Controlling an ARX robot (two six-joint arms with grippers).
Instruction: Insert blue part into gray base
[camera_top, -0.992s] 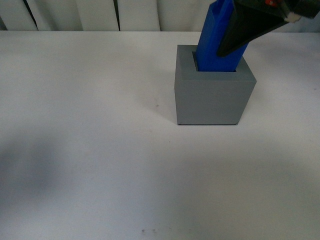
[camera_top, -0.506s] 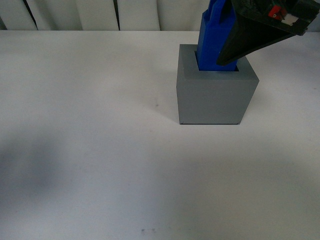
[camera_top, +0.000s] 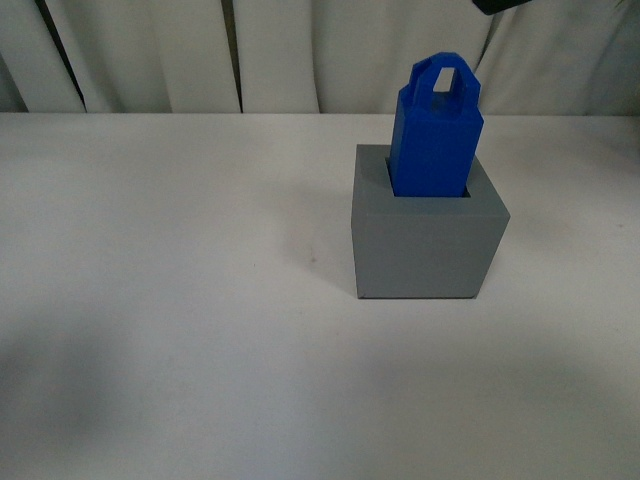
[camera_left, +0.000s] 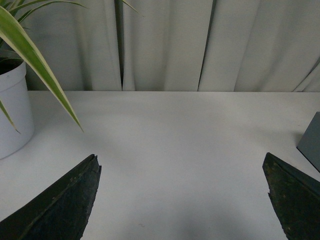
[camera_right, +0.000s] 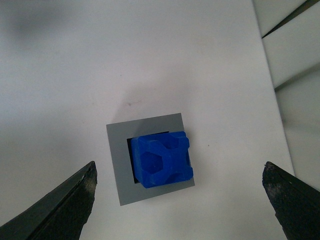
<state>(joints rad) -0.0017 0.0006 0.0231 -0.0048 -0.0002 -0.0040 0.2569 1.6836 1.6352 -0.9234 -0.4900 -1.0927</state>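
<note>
The blue part (camera_top: 436, 130) stands with its lower end in the socket of the gray base (camera_top: 427, 245) and leans slightly right, its loop handle on top. The right wrist view looks straight down on the blue part (camera_right: 164, 159) in the gray base (camera_right: 117, 165). My right gripper (camera_right: 180, 167) is open, high above both, touching nothing; only a dark tip of it (camera_top: 505, 5) shows at the front view's top edge. My left gripper (camera_left: 182, 162) is open and empty over bare table; a gray base corner (camera_left: 311, 142) shows at that view's edge.
White table (camera_top: 180, 300) with pale curtains (camera_top: 300, 55) behind its far edge. A white pot (camera_left: 12, 110) with long green leaves stands on the table in the left wrist view.
My right gripper has let go of the blue part and risen almost out of the front view. The blue part stays in the socket, standing more upright. The front view has shifted, showing more curtain.
</note>
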